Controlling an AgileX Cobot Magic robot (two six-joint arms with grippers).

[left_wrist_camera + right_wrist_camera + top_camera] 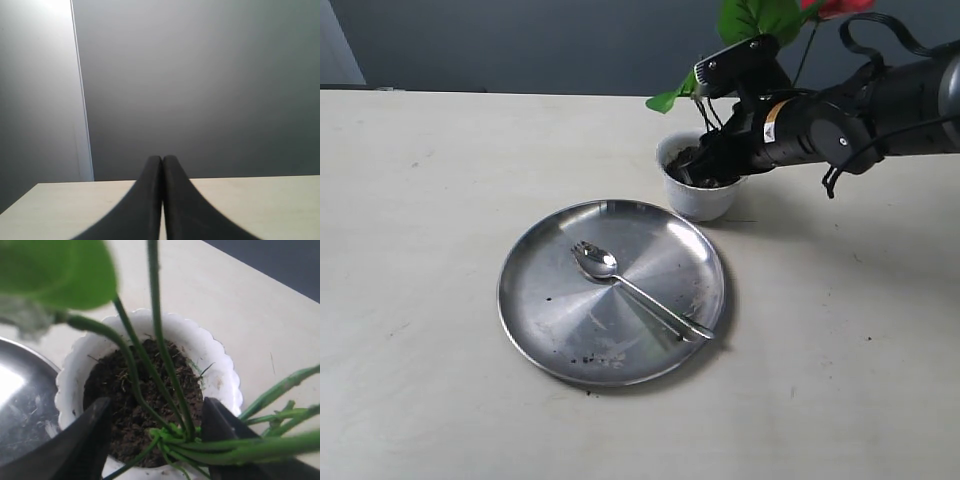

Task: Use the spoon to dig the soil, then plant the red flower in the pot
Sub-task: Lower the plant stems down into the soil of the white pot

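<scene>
The white scalloped pot (702, 203) stands just beyond the steel plate and holds dark soil (117, 390) up near its rim (216, 354). The red flower (761, 17) stands in the pot, its thin green stalks (165, 365) bundled low over the soil, with a red bloom at the frame's top edge. My right gripper (705, 160) hangs over the pot mouth, open, its fingers on either side of the stalk bundle (157, 405). The silver spoon (620, 281) lies bowl-up on the plate. My left gripper (162, 159) is shut and empty, facing a grey wall.
The large round steel plate (545, 300) sits mid-table with soil crumbs along its near edge. The right arm (880, 105) reaches in from the right edge. A pale table surface surrounds everything.
</scene>
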